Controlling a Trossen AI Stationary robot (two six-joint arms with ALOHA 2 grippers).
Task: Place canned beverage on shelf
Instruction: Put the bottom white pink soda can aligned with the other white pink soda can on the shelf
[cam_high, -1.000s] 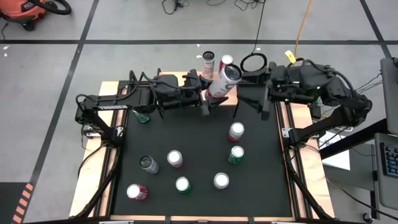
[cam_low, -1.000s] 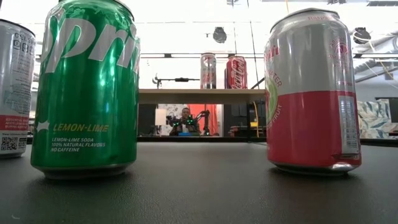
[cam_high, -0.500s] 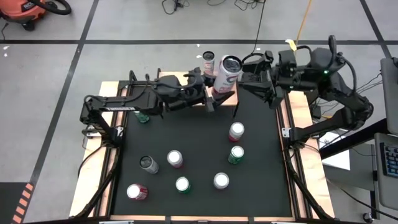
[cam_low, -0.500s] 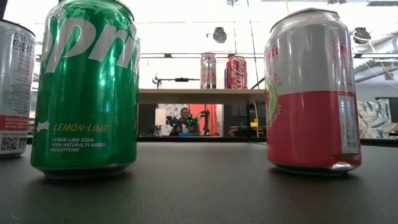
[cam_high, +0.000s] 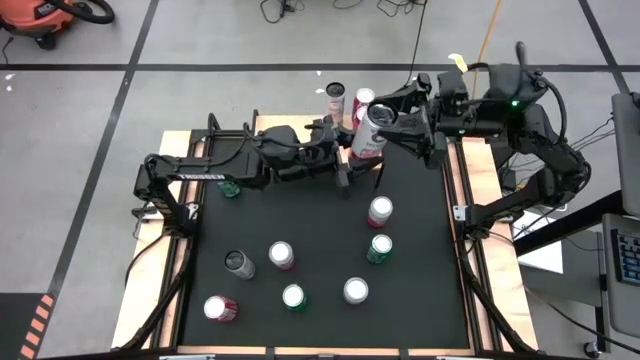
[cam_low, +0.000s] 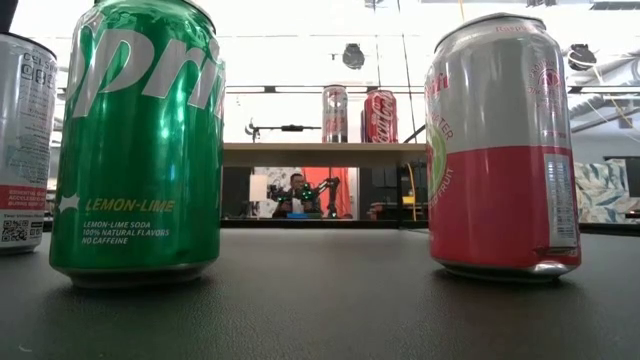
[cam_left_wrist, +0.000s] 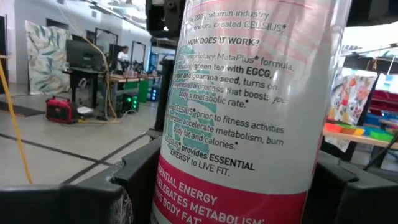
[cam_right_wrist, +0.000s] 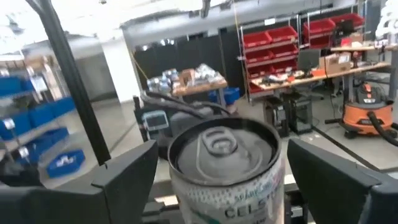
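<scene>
1. The tall can (cam_high: 368, 131) hangs tilted above the table's far edge, just beside the shelf (cam_high: 300, 125).
2. Rigid but smooth and slippery; best held at mid-body.
3. The left gripper (cam_high: 345, 160) is clamped on its lower part.
4. The right gripper (cam_high: 395, 118) has its fingers apart around the can's top, not gripping.

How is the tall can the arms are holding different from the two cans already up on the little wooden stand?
The tall white-and-pink Celsius can hangs tilted in the air, gripped low by the left gripper, with the right gripper open around its top. The silver-and-red can and the red cola can stand upright and untouched on the light wooden shelf. All three are metal drink cans.
</scene>
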